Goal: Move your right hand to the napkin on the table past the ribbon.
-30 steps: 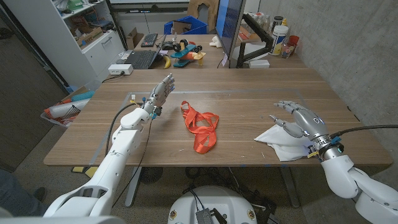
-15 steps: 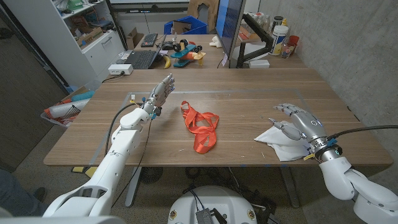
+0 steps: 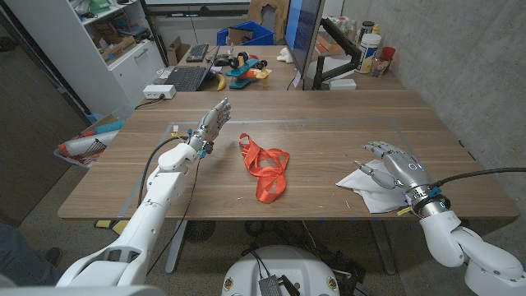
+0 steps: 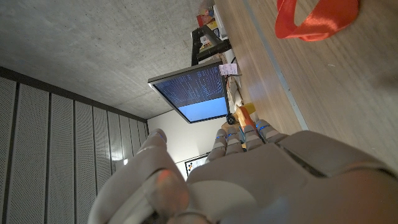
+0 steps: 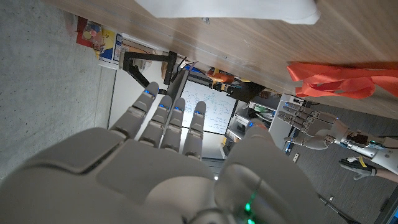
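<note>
On the wooden table (image 3: 329, 123) an orange ribbon (image 3: 265, 169) lies in loose loops at the middle, the right hand (image 3: 393, 164) hovers with fingers spread over the white napkin (image 3: 370, 191) near the right edge, and the left hand (image 3: 212, 123) points forward, holding nothing.

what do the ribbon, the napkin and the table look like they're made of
Ribbon: orange woven fabric, likely satin or nylon; flat band lying in limp loops. Napkin: white, matte, creased; paper or thin cloth, hard to tell. Table: brown wood grain, smooth; possibly laminate.
</note>
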Tool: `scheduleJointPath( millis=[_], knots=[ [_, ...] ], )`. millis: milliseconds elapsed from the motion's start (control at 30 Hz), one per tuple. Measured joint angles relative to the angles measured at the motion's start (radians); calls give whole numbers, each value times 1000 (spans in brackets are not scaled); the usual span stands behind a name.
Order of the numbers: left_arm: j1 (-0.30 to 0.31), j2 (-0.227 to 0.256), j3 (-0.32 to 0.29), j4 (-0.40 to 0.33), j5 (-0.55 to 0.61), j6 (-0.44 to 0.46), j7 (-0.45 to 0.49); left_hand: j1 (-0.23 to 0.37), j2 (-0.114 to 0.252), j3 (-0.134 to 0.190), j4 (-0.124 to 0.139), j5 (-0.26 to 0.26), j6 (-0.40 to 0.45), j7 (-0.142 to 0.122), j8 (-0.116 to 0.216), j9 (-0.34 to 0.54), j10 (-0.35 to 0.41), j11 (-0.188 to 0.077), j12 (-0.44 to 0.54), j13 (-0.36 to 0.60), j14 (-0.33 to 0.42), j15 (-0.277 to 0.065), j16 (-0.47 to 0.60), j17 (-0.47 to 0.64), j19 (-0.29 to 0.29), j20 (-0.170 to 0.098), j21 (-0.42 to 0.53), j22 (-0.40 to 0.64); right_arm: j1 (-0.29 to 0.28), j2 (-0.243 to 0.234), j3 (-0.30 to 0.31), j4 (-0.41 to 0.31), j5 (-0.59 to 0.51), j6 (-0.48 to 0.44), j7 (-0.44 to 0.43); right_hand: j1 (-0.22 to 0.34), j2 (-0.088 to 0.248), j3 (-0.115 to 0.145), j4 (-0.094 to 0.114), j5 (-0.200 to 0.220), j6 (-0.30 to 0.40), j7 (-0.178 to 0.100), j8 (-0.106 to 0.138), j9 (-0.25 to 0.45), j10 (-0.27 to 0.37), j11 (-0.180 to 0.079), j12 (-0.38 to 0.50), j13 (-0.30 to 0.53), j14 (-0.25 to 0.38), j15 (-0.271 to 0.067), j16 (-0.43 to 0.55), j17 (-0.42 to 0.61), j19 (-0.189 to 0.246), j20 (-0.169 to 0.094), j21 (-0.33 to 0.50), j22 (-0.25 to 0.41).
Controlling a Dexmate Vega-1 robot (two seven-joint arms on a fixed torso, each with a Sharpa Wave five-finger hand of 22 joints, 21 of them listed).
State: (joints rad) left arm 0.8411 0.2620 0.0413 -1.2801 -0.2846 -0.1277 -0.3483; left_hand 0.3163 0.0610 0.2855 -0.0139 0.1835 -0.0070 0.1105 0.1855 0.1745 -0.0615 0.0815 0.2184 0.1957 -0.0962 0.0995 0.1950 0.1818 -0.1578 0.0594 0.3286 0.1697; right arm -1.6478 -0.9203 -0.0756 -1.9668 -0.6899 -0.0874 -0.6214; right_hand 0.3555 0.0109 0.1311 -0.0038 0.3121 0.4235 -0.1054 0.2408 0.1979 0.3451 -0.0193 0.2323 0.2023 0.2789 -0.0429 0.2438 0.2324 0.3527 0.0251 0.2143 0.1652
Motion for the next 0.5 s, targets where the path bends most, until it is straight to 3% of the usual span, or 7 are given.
scheduleJointPath(
  millis=[500],
  knots=[
    [24,9,-3,-31,-9,10,5,-3,3,3,-3,0,5,-5,0,0,0,-7,0,0,0,0,0,0,0,0,-2,0,6,-40,-38,-2,30,-43,-12,-13,13,-4,4,7,0,0,0,0,0,0,0,0,0,0,0,0,7,-7,-4,0]
  ],
)
